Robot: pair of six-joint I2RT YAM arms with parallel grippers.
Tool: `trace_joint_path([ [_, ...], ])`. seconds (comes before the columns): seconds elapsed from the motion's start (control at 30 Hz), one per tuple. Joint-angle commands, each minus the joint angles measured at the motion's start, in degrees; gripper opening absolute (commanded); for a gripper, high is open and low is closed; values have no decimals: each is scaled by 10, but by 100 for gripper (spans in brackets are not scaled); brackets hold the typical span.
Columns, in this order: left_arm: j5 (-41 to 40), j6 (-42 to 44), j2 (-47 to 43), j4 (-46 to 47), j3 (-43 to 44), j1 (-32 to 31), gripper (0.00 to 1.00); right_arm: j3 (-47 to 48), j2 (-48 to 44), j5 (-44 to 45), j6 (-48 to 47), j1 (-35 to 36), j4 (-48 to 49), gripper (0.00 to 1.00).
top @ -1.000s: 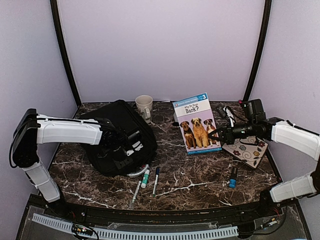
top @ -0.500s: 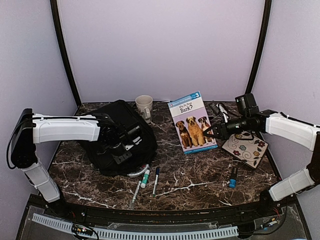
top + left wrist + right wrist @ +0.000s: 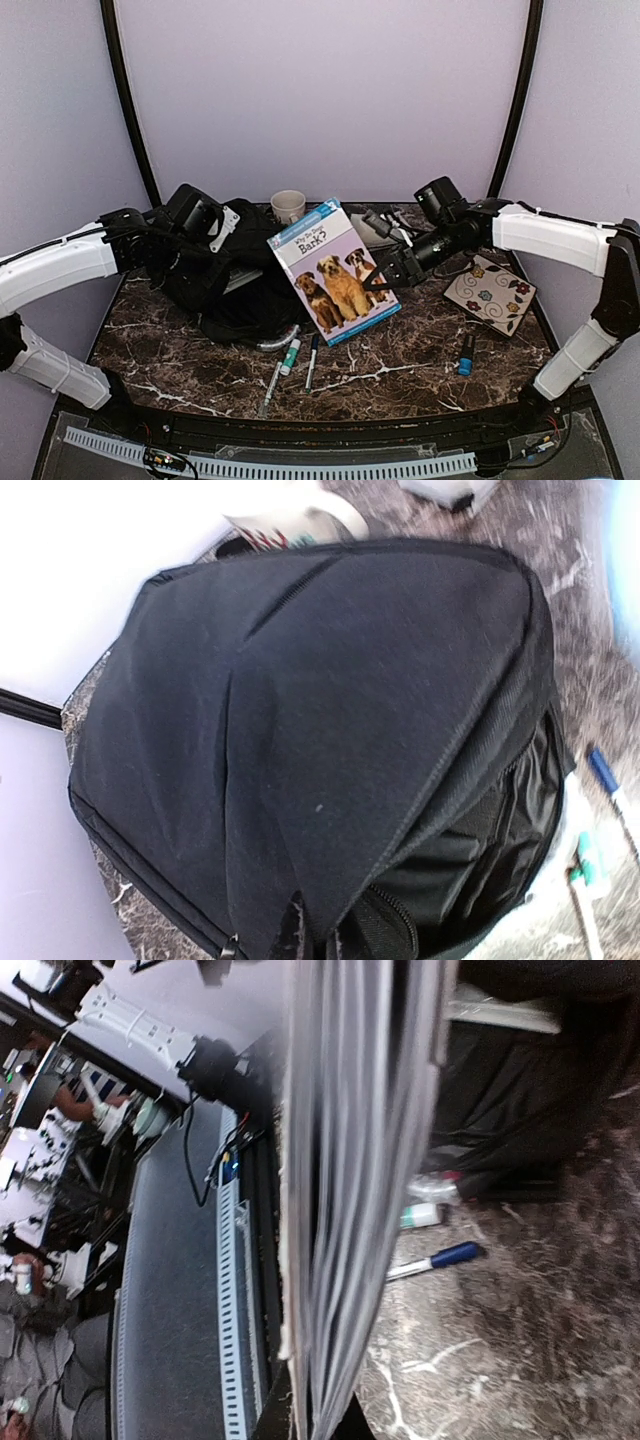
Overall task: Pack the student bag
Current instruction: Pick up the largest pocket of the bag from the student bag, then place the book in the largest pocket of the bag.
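Note:
The student bag (image 3: 235, 295) is large, black and soft, and lies at the left of the table. My left gripper (image 3: 318, 942) is shut on the bag's top flap (image 3: 330, 730) and holds it raised; from above, that gripper (image 3: 215, 250) sits over the bag's back left. Under the flap the bag's mouth (image 3: 480, 850) gapes dark. My right gripper (image 3: 378, 278) is shut on the right edge of a dog book (image 3: 335, 272), tilted in the air just right of the bag. The right wrist view has the book's pages (image 3: 350, 1210) edge-on and the bag (image 3: 520, 1090) beyond.
A mug (image 3: 288, 205) stands behind the bag. A teal marker (image 3: 290, 355), a blue pen (image 3: 312, 360) and a grey pen (image 3: 272, 385) lie in front of it. A blue marker (image 3: 466, 352), a floral pad (image 3: 490, 292) and a grey-white pouch (image 3: 375, 225) are at the right.
My left gripper closed on the bag's flap and lifted it up and back. My right arm carried the book leftward off the table, toward the bag.

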Motion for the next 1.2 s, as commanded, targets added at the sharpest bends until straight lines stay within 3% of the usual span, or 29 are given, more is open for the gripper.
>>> trace_joint_path([
  [0.0, 24, 12, -42, 110, -18, 21, 0, 74, 64, -80, -88, 67, -115, 0],
  [0.13, 24, 14, -68, 165, -50, 33, 0, 75, 97, -87, -53, 112, -88, 0],
  [0.33, 59, 0, -108, 254, -107, 36, 0, 79, 175, -146, 88, 128, 20, 0],
  [0.5, 55, 2, -143, 275, -132, 39, 0, 119, 239, -164, 161, 148, 61, 0],
  [0.83, 84, 1, -179, 299, -172, 41, 0, 208, 331, -119, 334, 166, 156, 0],
  [1.07, 90, 3, -181, 306, -181, 42, 0, 194, 377, -138, 508, 167, 322, 0],
  [1.17, 86, 4, -188, 309, -185, 42, 0, 161, 395, -138, 642, 167, 468, 0],
])
